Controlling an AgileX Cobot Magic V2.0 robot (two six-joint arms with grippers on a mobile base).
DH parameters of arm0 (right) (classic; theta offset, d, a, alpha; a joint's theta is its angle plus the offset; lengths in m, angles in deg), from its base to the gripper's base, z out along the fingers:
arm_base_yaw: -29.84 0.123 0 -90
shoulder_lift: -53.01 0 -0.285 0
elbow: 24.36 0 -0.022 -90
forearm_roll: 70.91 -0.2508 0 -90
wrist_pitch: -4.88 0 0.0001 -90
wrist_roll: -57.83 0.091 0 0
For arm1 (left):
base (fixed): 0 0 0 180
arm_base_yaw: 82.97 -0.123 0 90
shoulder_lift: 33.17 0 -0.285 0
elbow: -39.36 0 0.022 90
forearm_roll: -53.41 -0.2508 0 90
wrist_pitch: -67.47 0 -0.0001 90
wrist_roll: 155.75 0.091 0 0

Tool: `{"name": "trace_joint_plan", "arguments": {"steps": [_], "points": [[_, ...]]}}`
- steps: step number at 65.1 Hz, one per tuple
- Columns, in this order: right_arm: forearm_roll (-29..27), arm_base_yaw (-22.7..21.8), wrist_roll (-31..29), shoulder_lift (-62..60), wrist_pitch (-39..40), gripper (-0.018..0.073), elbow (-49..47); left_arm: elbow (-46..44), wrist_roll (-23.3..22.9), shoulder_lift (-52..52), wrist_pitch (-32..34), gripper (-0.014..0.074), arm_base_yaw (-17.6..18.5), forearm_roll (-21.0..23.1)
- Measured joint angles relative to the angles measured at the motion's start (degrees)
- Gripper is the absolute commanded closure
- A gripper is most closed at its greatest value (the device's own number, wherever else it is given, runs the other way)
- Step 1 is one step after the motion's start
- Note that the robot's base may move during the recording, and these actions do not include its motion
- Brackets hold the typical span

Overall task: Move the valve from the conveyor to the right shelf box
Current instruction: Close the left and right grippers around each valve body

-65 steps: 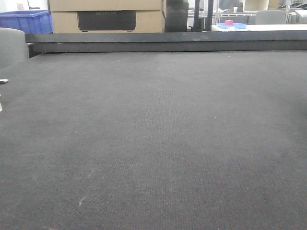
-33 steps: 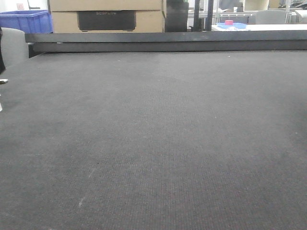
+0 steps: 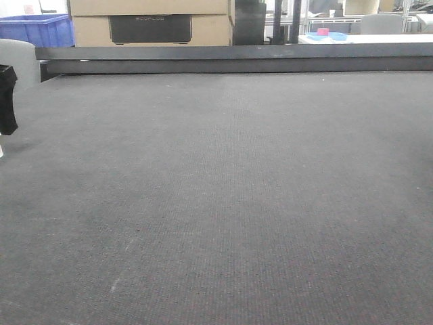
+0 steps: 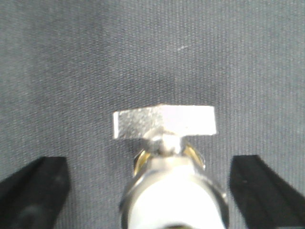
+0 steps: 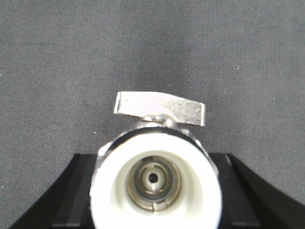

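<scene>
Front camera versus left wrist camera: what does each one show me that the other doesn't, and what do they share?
Front only: the dark rail at the far edge, a cardboard box and a blue crate behind it, and a black part at the left border that I cannot identify. No valve shows here.
Left wrist only: the valve with its silver handle, sitting inside the open left gripper, with a gap to each finger.
Both: the grey conveyor belt.

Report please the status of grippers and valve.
Left gripper open around silver metal valve on dark grey conveyor. Right gripper shut on second silver valve. Nothing obstructing.
</scene>
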Motion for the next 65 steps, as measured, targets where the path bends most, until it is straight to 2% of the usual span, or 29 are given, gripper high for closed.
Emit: {"name": "trace_joint_plan", "arguments": {"steps": [11, 14, 27, 38, 53, 65], "points": [[0.0, 0.0, 0.0, 0.0, 0.2, 0.0713, 0.0, -0.1, 0.3, 0.0, 0.4, 0.0624, 0.0, 0.4], [0.0, 0.0, 0.0, 0.0, 0.4, 0.0713, 0.0, -0.1, 0.3, 0.0, 0.4, 0.0707, 0.0, 0.4], [0.0, 0.0, 0.0, 0.0, 1.9, 0.0713, 1.4, -0.1, 0.3, -1.2, -0.9, 0.0708, 0.1, 0.4], [0.0, 0.0, 0.0, -0.5, 5.0, 0.0713, 4.7, 3.5, 0.2, -7.2, -0.2, 0.0708, 2.5, 0.2], [-0.1, 0.0, 0.0, -3.6, 7.6, 0.0713, 9.5, 20.3, 0.2, -21.5, 9.9, 0.0708, 7.4, 0.9], [-0.1, 0.0, -0.1, -8.9, 9.7, 0.0713, 12.7, 34.6, 0.2, -36.2, 19.6, 0.0708, 7.9, 1.7]]}}
